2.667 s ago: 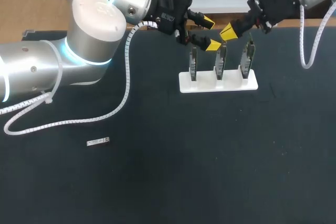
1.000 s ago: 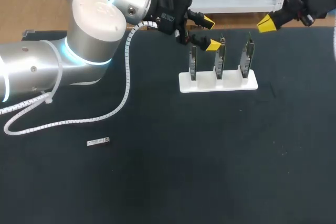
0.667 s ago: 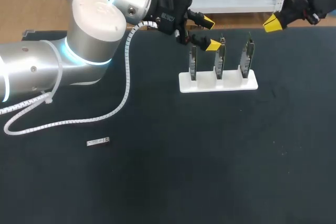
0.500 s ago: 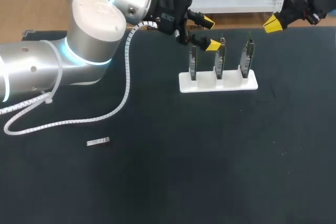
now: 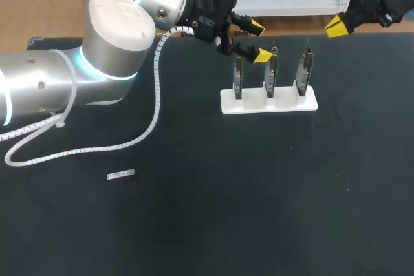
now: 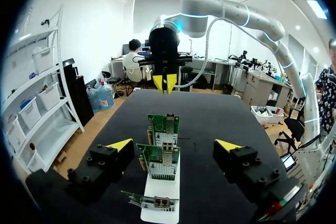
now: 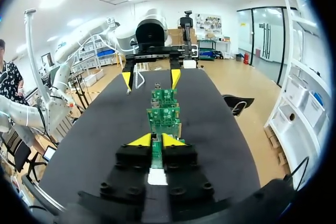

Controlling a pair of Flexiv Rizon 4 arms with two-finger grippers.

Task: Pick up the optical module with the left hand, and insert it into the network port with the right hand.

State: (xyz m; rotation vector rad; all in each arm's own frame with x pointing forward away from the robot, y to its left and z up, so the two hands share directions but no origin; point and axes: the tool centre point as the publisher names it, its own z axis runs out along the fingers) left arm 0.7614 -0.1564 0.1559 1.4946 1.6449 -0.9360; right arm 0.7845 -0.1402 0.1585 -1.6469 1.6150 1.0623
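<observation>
The optical module (image 5: pixel 121 174), a small silver bar, lies on the dark table at the front left, far from both grippers. A white stand (image 5: pixel 284 103) holds three upright green port boards (image 5: pixel 272 72). My left gripper (image 5: pixel 259 41) hangs open just behind the left and middle boards, holding nothing; its wrist view shows the boards (image 6: pixel 163 158) ahead between its spread tips (image 6: pixel 174 145). My right gripper (image 5: pixel 336 27) hovers at the far right table edge. In its own view its tips (image 7: pixel 156 140) stand a narrow gap apart, empty, in line with the row of boards (image 7: pixel 164 116).
A white spiral cable (image 5: pixel 77 150) from my left arm lies in a loop on the table's left side. The black tabletop (image 5: pixel 259 198) stretches in front of the stand.
My right gripper has drawn back from the boards, up and to the right, to the table's far edge, and its tips have parted slightly. The left arm and the module have not moved.
</observation>
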